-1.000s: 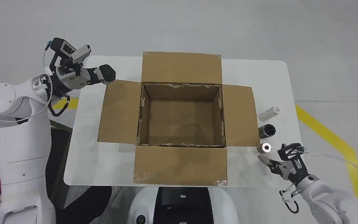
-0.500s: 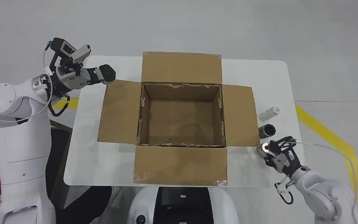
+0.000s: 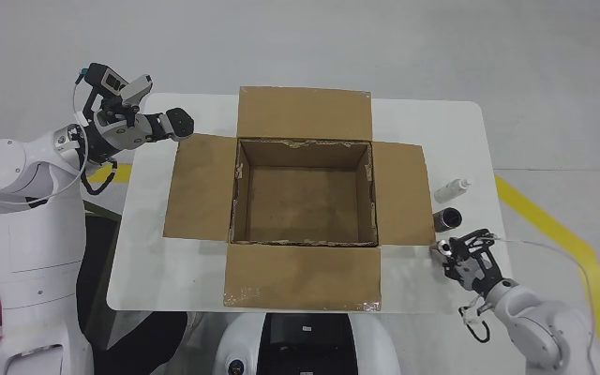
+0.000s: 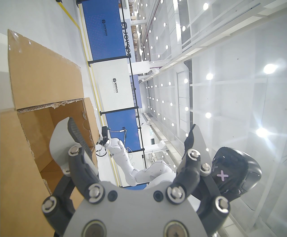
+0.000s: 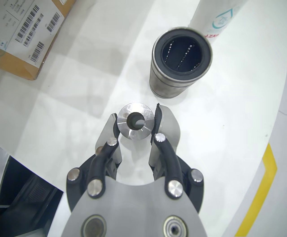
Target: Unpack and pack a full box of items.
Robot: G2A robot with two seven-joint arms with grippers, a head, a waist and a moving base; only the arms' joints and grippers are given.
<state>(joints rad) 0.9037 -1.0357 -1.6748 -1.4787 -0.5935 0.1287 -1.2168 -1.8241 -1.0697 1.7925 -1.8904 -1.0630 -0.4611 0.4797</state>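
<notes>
An open cardboard box [image 3: 202,187] stands mid-table with its flaps spread and its inside bare. To its right stand a white bottle [image 3: 452,188], a black-lined metal sleeve [image 3: 448,218] and a small silver metal cylinder [image 3: 445,247]. My right gripper [image 5: 135,121] is shut on the silver cylinder [image 5: 134,132], one pad against each side, and the cylinder rests on the table. Just beyond it are the sleeve [image 5: 179,67] and the bottle [image 5: 215,18]. My left gripper [image 3: 183,122] is held open and empty in the air off the box's far left flap [image 4: 44,74].
The white table [image 3: 150,272] has bare strips on both sides of the box. A labelled box flap [image 5: 29,33] lies close to the right gripper. A yellow floor line [image 3: 534,216] runs past the table's right edge.
My right gripper has moved in from the table's front right corner to the silver cylinder and its fingers now sit on both sides of it. The left arm has not moved.
</notes>
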